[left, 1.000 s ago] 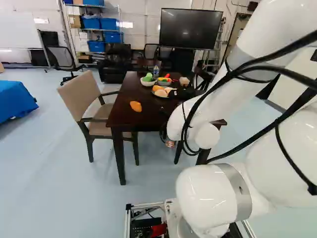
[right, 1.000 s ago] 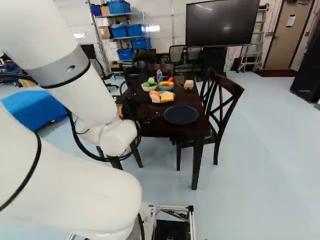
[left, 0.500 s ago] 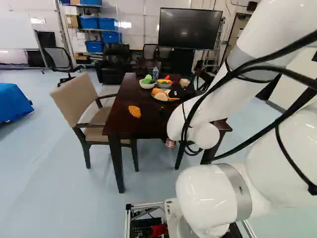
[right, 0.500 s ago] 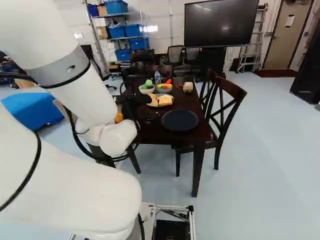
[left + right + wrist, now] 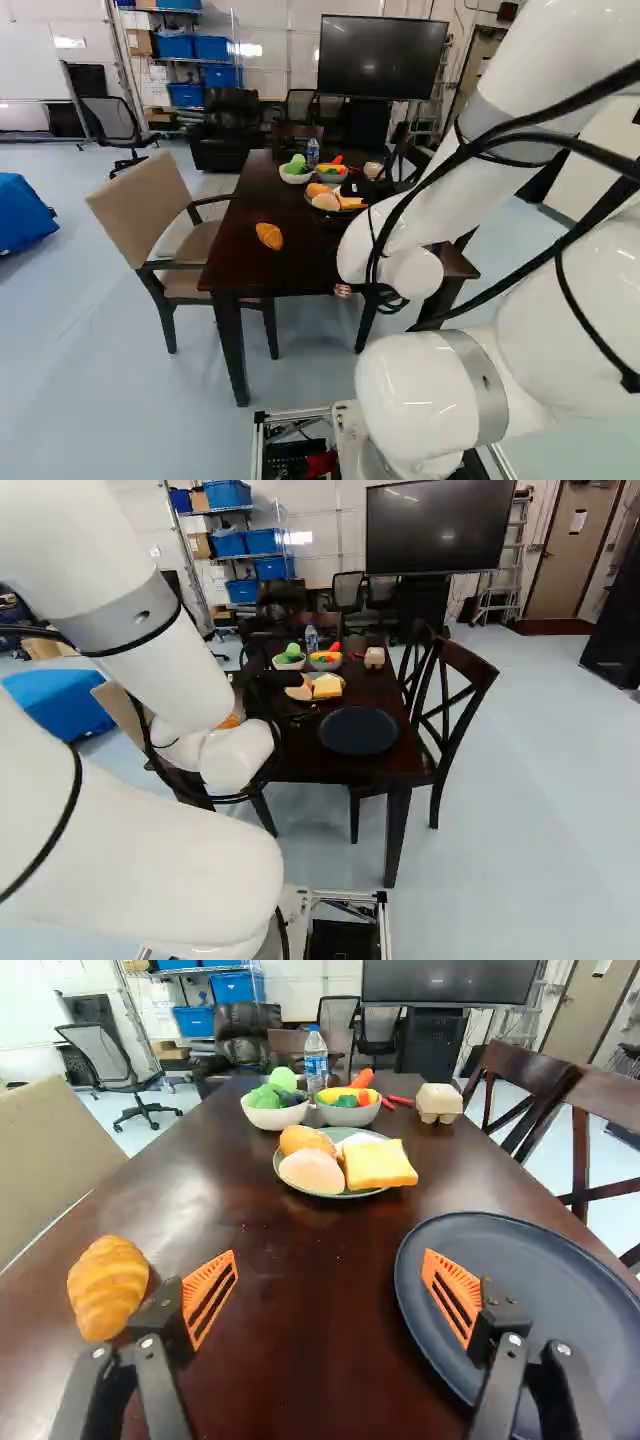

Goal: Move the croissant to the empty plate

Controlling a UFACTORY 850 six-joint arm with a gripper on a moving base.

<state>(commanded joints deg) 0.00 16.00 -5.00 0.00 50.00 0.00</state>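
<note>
croissant (image 5: 108,1287) is seen on the surface (image 5: 290,1370), outside the parted, unladen fingers of the tool (image 5: 331,1270), opposite the plate (image 5: 550,1280), so a sideways shift is called for first!

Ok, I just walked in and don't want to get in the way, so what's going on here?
A white robot arm has its open gripper over the dark table, holding nothing. The job is to move the croissant to the empty plate, but it lies on the bare tabletop, off to one side of the gripper, with that plate on the other side. Farther ahead, another plate holds bread pieces.
</note>
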